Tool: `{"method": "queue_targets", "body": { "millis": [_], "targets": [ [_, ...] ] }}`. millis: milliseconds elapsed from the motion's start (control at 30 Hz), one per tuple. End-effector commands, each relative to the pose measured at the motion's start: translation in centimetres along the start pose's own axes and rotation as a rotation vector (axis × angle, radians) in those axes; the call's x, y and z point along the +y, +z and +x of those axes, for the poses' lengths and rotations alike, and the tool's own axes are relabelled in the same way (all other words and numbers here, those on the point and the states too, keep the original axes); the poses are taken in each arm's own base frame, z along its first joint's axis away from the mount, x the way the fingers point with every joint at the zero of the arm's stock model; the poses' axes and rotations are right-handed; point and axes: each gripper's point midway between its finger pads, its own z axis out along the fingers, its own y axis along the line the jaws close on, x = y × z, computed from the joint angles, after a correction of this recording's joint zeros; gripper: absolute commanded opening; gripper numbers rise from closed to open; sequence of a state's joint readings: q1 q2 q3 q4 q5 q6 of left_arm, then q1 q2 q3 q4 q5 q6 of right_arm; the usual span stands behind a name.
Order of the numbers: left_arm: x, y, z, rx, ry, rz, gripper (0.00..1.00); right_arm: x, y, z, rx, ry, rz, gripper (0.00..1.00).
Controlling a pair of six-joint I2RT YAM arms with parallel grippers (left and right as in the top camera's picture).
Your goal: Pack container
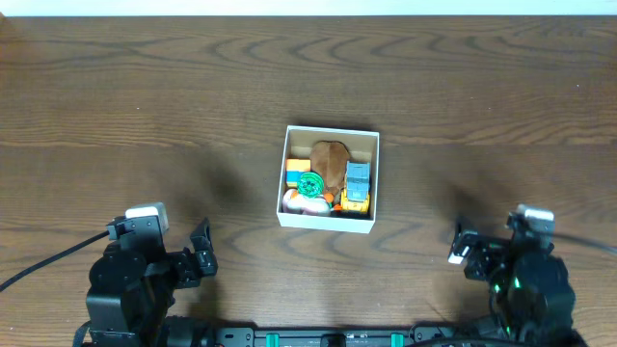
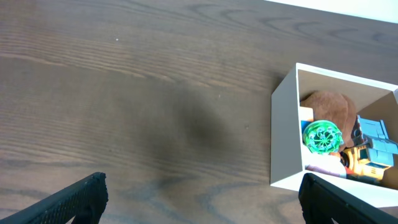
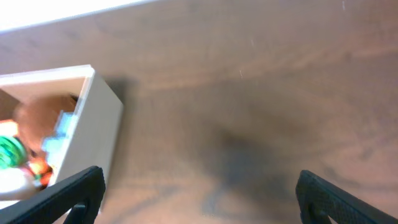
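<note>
The container (image 1: 329,224), a square white box, sits at the table's middle. It holds a brown toy (image 1: 331,159), a green round toy (image 1: 309,183), a blue-grey and yellow toy truck (image 1: 358,187) and other small toys. It also shows in the left wrist view (image 2: 286,137) and the right wrist view (image 3: 99,118). My left gripper (image 2: 199,202) is open and empty over bare table, left of the box, near the front edge (image 1: 198,258). My right gripper (image 3: 199,196) is open and empty, right of the box (image 1: 465,251).
Dark wood table (image 1: 145,96) all round the box. A white strip runs along the far edge (image 1: 308,6). Both arm bases stand at the front corners.
</note>
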State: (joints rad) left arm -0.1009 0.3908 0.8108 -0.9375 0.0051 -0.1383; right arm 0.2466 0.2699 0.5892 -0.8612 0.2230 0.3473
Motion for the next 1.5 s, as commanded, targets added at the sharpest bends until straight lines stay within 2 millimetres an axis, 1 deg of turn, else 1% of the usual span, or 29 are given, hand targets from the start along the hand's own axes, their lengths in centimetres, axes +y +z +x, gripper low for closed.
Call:
{"method": "queue_targets", "body": {
  "millis": [0, 100, 267, 400, 533, 733, 900, 967, 1467],
  "targets": [
    [-0.1, 0.2, 0.3, 0.011, -0.016, 0.005, 0.98, -0.1, 0.0, 0.5, -0.083, -0.009, -0.038, 0.99],
    [-0.1, 0.2, 0.3, 0.011, -0.016, 0.005, 0.98, -0.2, 0.2, 0.2, -0.168, 0.003, -0.053, 0.99],
    [-0.1, 0.2, 0.3, 0.011, -0.016, 0.005, 0.98, 1.1, 1.6, -1.3, -0.313, -0.078, -0.118, 0.99],
    [-0.1, 0.2, 0.3, 0.011, -0.016, 0.005, 0.98, 2.3, 2.6, -2.5, -0.435, -0.209, -0.157, 0.99],
    [-0.1, 0.2, 0.3, 0.011, -0.016, 0.005, 0.98, 2.7, 3.6, -2.7, -0.528, -0.331, -0.151, 0.99],
    [-0.1, 0.2, 0.3, 0.011, -0.016, 0.005, 0.98, 2.0, 5.8, -0.7, -0.522, -0.363, -0.124, 0.99],
    [-0.1, 0.2, 0.3, 0.011, -0.016, 0.005, 0.98, 1.6, 6.5, 0.7, -0.456, -0.408, -0.111, 0.99],
    [-0.1, 0.2, 0.3, 0.011, -0.016, 0.005, 0.98, 2.2, 6.5, 0.8, -0.453, -0.391, -0.149, 0.99],
    [-0.1, 0.2, 0.3, 0.011, -0.016, 0.005, 0.98, 2.2, 6.5, 0.9, -0.452, -0.389, -0.15, 0.99]
  ]
}}
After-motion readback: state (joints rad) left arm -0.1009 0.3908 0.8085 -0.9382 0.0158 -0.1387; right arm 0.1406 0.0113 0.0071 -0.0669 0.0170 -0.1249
